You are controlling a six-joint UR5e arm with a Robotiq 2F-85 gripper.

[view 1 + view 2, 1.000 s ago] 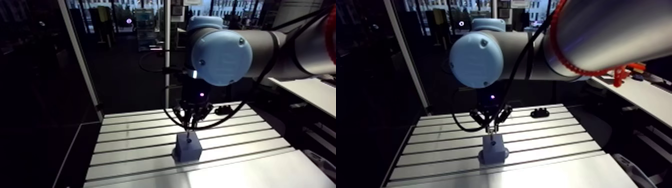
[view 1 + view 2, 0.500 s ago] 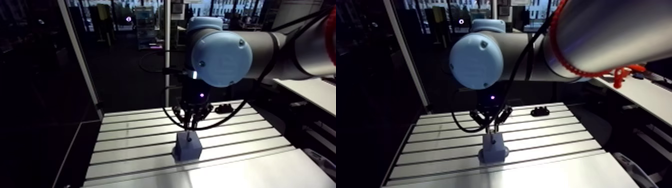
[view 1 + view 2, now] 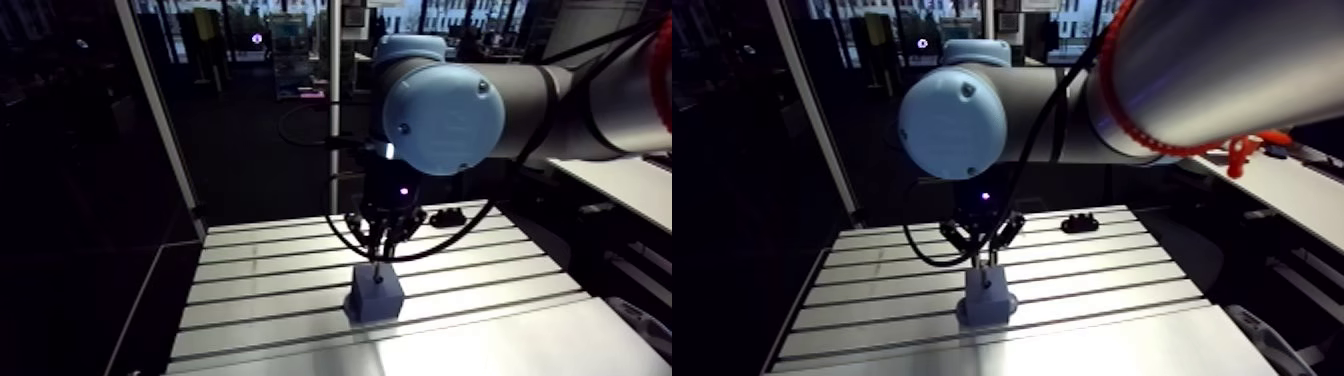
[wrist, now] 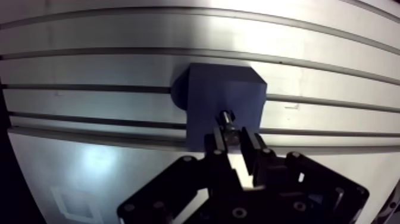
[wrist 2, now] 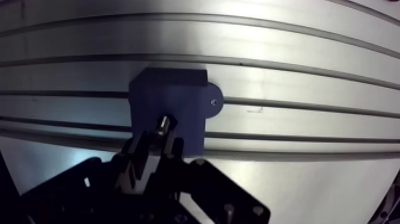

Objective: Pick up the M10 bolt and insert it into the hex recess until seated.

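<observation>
**One bolt gripped upright above the block**

One M10 bolt (image 4: 227, 119) is clamped between the two fingers of the end effector (image 4: 234, 140), which is closed on its shank. The bolt's long axis runs in line with the fingers. In the arm view it stands vertical, with its free end pointing straight down at the top face of the dark blue block (image 4: 223, 95). The free end lies over a dark spot on that face. Whether it has entered the spot cannot be told. The block rests on the slotted aluminium bench (image 4: 89, 65), across the slots. A rounded lug (image 5: 213, 101) with a small hole projects from one side of the block.
</observation>
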